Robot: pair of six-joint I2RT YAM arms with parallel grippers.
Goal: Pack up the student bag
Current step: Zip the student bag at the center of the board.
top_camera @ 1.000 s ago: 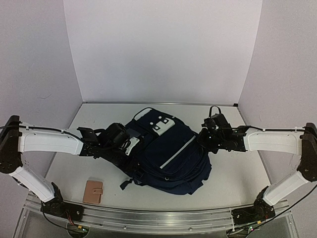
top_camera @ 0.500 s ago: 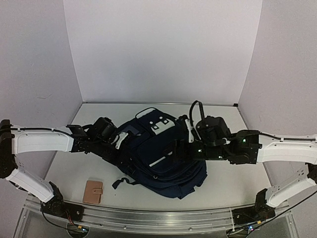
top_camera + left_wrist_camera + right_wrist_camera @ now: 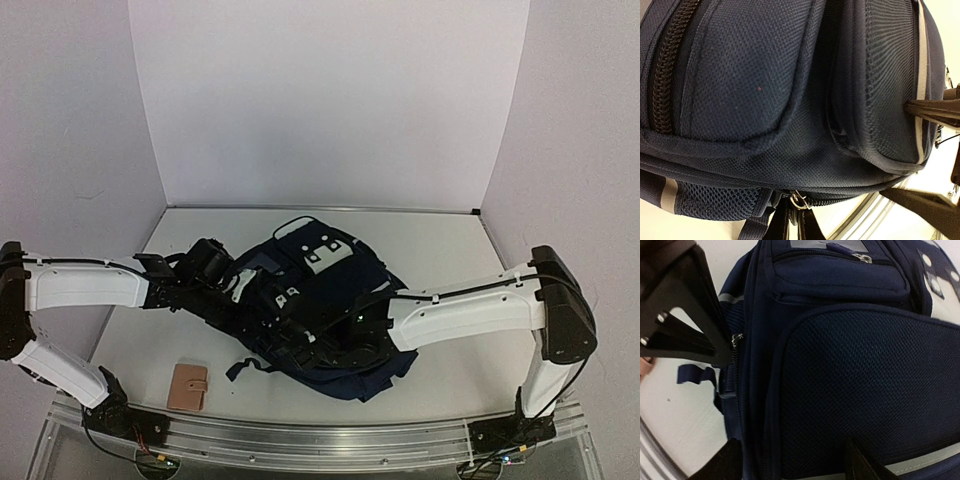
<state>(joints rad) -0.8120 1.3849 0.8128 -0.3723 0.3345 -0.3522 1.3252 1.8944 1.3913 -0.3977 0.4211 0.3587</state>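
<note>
Barely started: wallet (image 3: 188, 387) unpacked on table (image 3: 460, 370), 7 o'clock of student bag (image 3: 335, 290). Closed left gripper (image 3: 255, 295) at bag's 9 o'clock; right gripper (image 3: 797, 460) spread wide.

Left arm (image 3: 85, 285): white forearm runs near-level from the left edge toward centre, dark wrist (image 3: 205, 262) tipped slightly down. Left gripper (image 3: 245, 290) closed. Its fingers aren't clear in its own wrist view, so can't tell if it pinches anything.

Right arm (image 3: 460, 310): upper link stands steep from the base, elbow (image 3: 562, 300) high on the right side. White forearm reaches far left, sloping down. Right gripper (image 3: 300, 338) low near centre, close to left gripper and nearer the bases. Its fingertips (image 3: 727, 462) sit apart at the bottom of the wrist view, jaws parted.
</note>
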